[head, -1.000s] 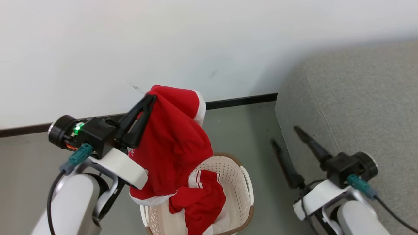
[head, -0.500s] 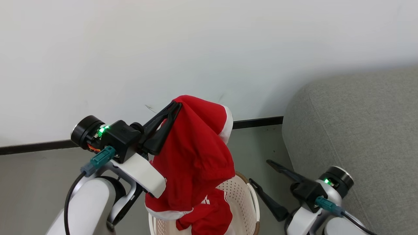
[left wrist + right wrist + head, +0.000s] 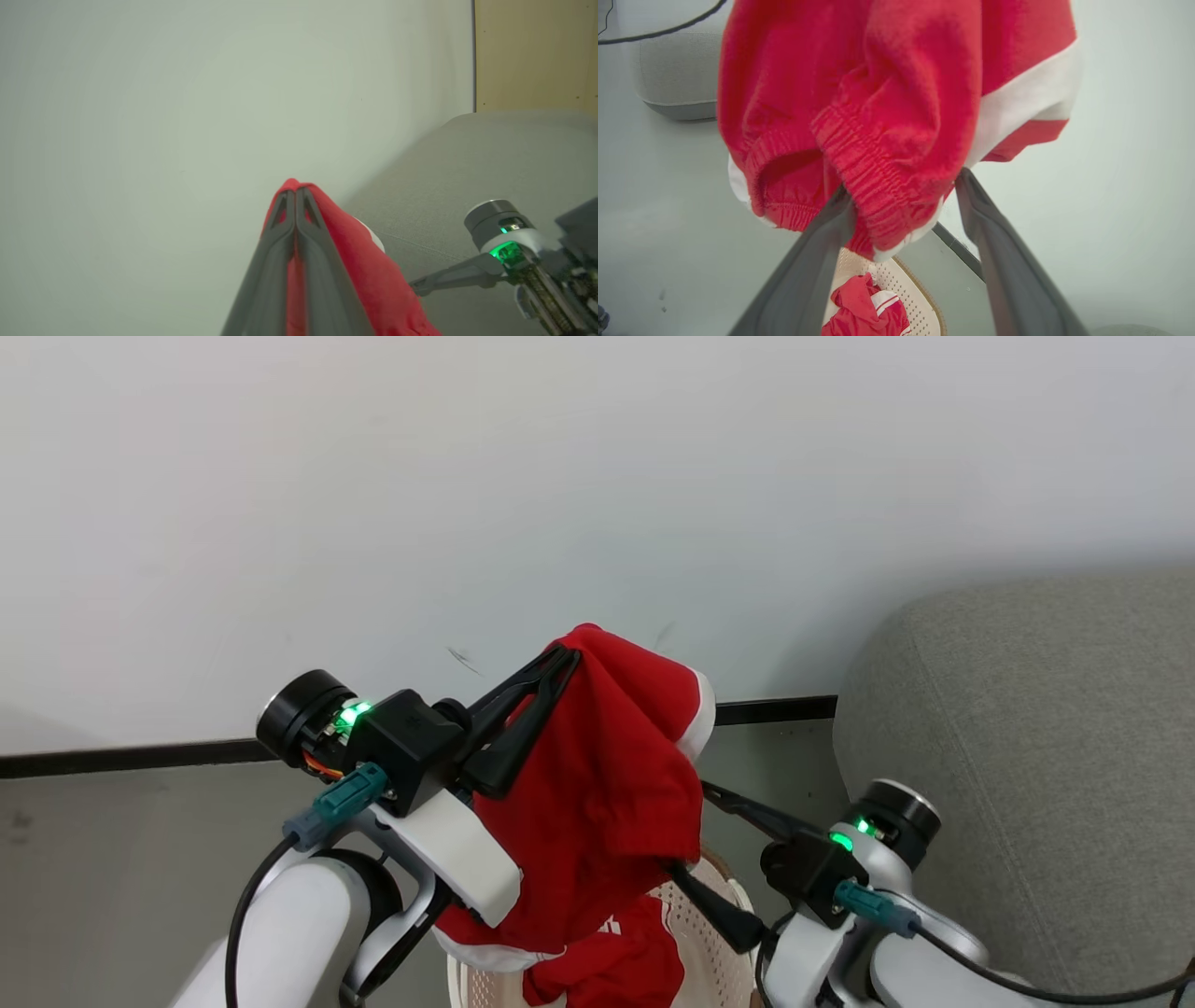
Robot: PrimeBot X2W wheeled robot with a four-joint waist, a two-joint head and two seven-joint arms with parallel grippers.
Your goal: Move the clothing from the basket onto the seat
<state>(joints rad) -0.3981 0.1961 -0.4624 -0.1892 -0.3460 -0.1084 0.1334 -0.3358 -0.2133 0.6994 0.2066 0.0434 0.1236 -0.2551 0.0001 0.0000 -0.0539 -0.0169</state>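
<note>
My left gripper (image 3: 565, 658) is shut on the top of a red piece of clothing (image 3: 607, 793), which hangs from it above the basket (image 3: 695, 961). In the left wrist view the closed fingertips (image 3: 295, 191) pinch the red cloth (image 3: 364, 270). My right gripper (image 3: 689, 828) is open at the garment's lower right edge. In its wrist view the elastic hem (image 3: 878, 205) sits between the spread fingers (image 3: 903, 184). A second red piece (image 3: 864, 312) lies in the basket (image 3: 920, 298). The grey seat (image 3: 1027, 756) is at the right.
A white wall (image 3: 560, 476) with a dark baseboard (image 3: 121, 758) runs close behind the basket. Grey floor (image 3: 112, 877) lies at the left. A wooden panel (image 3: 532, 51) stands past the seat (image 3: 490, 154) in the left wrist view.
The head camera has tilted up. My left gripper has carried the hanging garment higher and rightward. My right gripper has swung left from beside the seat to the garment's lower edge.
</note>
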